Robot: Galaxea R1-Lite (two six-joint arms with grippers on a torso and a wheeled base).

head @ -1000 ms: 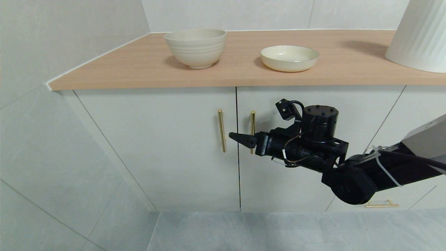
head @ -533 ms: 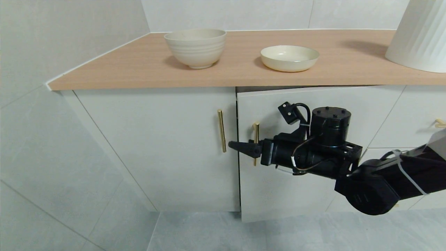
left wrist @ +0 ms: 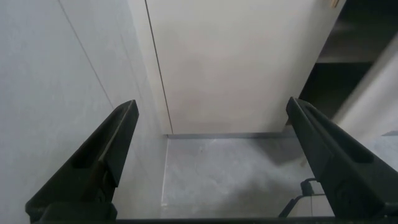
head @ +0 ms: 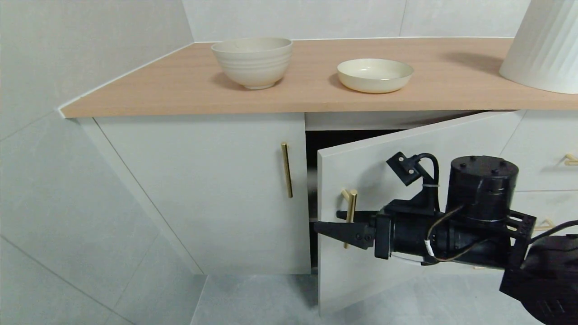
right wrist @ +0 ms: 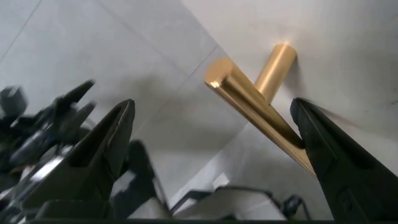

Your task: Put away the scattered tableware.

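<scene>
On the wooden surface [head: 158,95], toward its left end, a ribbed cream bowl [head: 252,62], upright. To the right of it and well apart, a shallow cream dish [head: 375,75], also upright. At the far right of the same surface, a tall white fluted vessel [head: 544,45], cut off by the edge of the head view.

Below, two cabinet doors. To the left, the left door [head: 203,189], shut flat, with an upright brass bar handle [head: 286,169] near its inner edge. Beside it, the right door [head: 406,153], swung partway out, with the dark cabinet interior [head: 311,180] showing in the gap between the two. Further right, drawer fronts [head: 537,149] with small brass pulls [head: 570,159].

Level with the brass handle [head: 350,212] of the right door, the right pincer [head: 327,220], pointing left across the door face. Released, fingers spread wide, with the bar of that handle between them. Seen from the right wrist, the bar seems to rest against one finger [right wrist: 336,162], well clear of the other. Not clenched on anything.

Low down, the left pincer [left wrist: 210,109], likewise released, fingers far apart with nothing between them. Faces the lower corner of the shut left door, with the grey tiled floor [left wrist: 236,174] beneath and a tiled wall [left wrist: 62,74] alongside.
</scene>
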